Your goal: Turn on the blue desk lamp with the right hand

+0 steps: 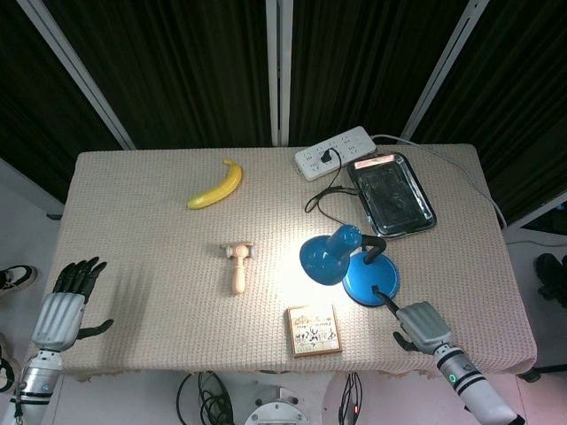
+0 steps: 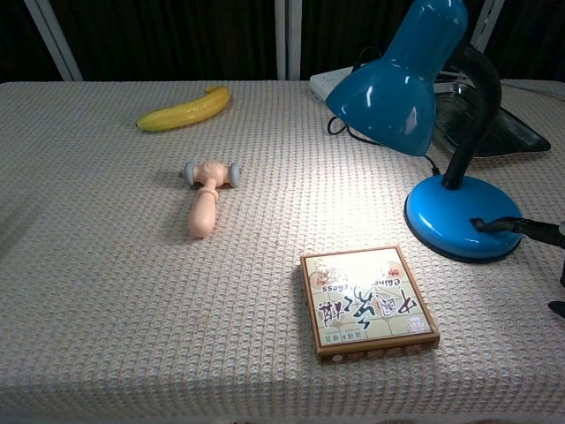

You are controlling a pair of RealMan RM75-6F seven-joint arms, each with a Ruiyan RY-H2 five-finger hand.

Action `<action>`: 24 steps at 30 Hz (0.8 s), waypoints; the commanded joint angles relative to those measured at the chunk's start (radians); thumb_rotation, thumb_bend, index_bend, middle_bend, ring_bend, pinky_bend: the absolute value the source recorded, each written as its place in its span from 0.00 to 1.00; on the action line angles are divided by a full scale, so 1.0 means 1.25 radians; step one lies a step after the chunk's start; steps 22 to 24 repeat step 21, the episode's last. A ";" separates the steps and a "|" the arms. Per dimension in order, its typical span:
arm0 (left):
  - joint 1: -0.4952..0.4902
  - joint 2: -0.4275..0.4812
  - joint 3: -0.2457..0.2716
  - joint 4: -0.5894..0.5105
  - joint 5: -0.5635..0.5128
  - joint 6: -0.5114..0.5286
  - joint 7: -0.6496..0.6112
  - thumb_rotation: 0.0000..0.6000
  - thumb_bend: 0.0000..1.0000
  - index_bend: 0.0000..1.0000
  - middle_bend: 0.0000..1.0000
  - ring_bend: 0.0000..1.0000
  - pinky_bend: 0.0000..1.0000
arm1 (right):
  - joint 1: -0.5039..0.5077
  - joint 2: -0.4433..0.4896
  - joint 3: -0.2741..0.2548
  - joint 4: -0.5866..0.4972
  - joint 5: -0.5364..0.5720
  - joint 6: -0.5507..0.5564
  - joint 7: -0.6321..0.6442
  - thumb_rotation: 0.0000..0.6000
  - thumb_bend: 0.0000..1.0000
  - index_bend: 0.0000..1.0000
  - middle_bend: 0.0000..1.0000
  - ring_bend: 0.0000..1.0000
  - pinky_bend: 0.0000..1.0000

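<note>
The blue desk lamp [image 1: 370, 281] stands at the table's front right, its shade [image 2: 395, 76] tilted down to the left. It is lit and throws a bright patch on the cloth under the shade. My right hand [image 1: 423, 325] is just in front and to the right of the lamp's base [image 2: 455, 212]. One dark finger [image 2: 519, 228] stretches out to the base's rim at the switch, and the others are curled in. My left hand [image 1: 65, 307] hangs by the table's front left corner, fingers spread, holding nothing.
A board-game box [image 1: 314, 329] lies in front of the lamp. A toy hammer [image 1: 237, 266] sits mid-table and a banana [image 1: 217, 185] further back. A power strip [image 1: 335, 152] with the lamp's cord and a metal tray [image 1: 391, 195] are at the back right.
</note>
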 commanded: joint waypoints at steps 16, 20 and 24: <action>0.003 0.007 0.000 -0.007 0.009 0.012 -0.008 1.00 0.01 0.08 0.03 0.00 0.00 | -0.201 -0.005 0.057 0.129 -0.145 0.455 0.067 0.97 0.00 0.00 0.00 0.00 0.00; 0.001 0.008 0.001 -0.008 0.011 0.010 -0.007 1.00 0.01 0.08 0.03 0.00 0.00 | -0.206 0.003 0.061 0.114 -0.114 0.432 0.044 0.97 0.00 0.00 0.00 0.00 0.00; 0.001 0.007 0.001 -0.007 0.011 0.010 -0.006 1.00 0.01 0.08 0.03 0.00 0.00 | -0.207 0.002 0.062 0.114 -0.115 0.431 0.044 0.97 0.00 0.00 0.00 0.00 0.00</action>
